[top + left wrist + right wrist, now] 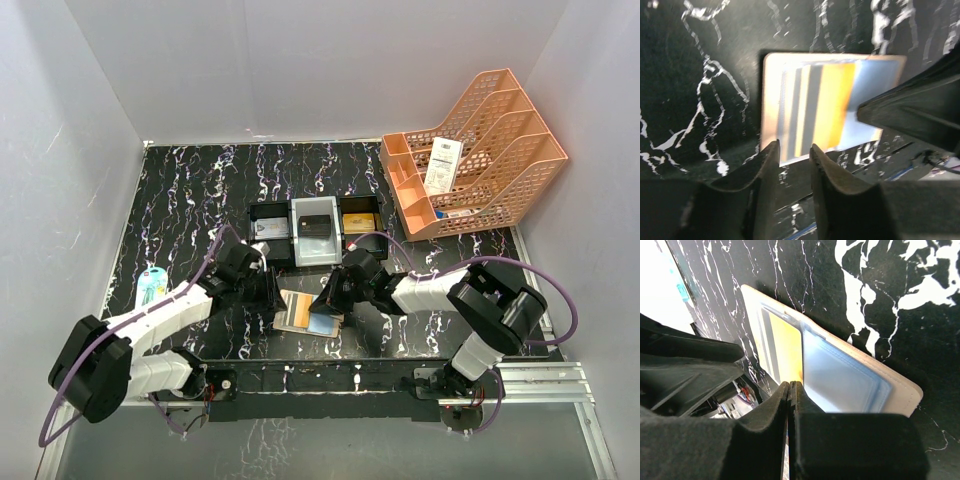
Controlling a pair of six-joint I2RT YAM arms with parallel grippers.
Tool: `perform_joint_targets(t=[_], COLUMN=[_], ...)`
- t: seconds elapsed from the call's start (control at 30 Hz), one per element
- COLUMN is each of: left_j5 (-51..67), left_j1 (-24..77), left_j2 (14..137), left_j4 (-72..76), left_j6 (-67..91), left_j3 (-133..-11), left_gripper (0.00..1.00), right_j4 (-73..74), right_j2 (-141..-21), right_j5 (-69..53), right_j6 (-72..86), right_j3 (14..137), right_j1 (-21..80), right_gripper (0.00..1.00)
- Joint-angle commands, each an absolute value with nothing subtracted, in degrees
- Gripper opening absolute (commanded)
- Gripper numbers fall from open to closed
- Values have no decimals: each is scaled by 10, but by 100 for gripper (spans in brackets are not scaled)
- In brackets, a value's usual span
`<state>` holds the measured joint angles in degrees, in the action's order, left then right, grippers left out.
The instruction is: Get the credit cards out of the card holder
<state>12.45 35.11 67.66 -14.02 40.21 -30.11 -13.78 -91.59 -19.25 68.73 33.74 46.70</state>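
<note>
The tan card holder (300, 318) lies open on the table between both grippers. In the left wrist view its tan rim (771, 90) frames a gold card (832, 107) and grey cards (799, 110) fanned out of a pale blue slot (880, 85). My left gripper (794, 152) is open by a narrow gap at the holder's left edge, holding nothing. My right gripper (791, 385) is shut, its tips down where the gold card (785, 350) meets the blue slot (840, 385). I cannot tell whether it pinches the card.
A black-and-grey three-compartment tray (296, 250) stands just behind the holder, with a grey card (268, 228), a black card (314, 224) and a gold card (359, 222) in it. An orange file rack (490, 150) with a white receipt (441, 165) is back right. A teal item (152, 283) lies at left.
</note>
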Motion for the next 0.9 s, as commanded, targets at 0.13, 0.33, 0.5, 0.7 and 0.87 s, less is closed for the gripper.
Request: perform_joint_targets(t=[0.13, 0.33, 0.5, 0.7, 0.87], left_j5=[188, 199, 195, 159, 147], left_j1=[358, 362, 365, 365, 365], left_j2=[679, 729, 755, 777, 775], left_j4=[-107, -95, -79, -107, -103], left_j6=[394, 387, 388, 388, 398], left_j3=[-349, -339, -323, -316, -293], left_gripper=[35, 29, 23, 17, 15], right_j4=[-172, -169, -167, -128, -125], right_j2=[-906, -906, -920, -943, -962], right_j5=[-194, -185, -191, -174, -167], right_j6=[695, 701, 697, 688, 696], right_j3=[332, 328, 337, 361, 366], right_j1=[464, 464, 465, 471, 479], right_gripper=[0, 5, 15, 22, 23])
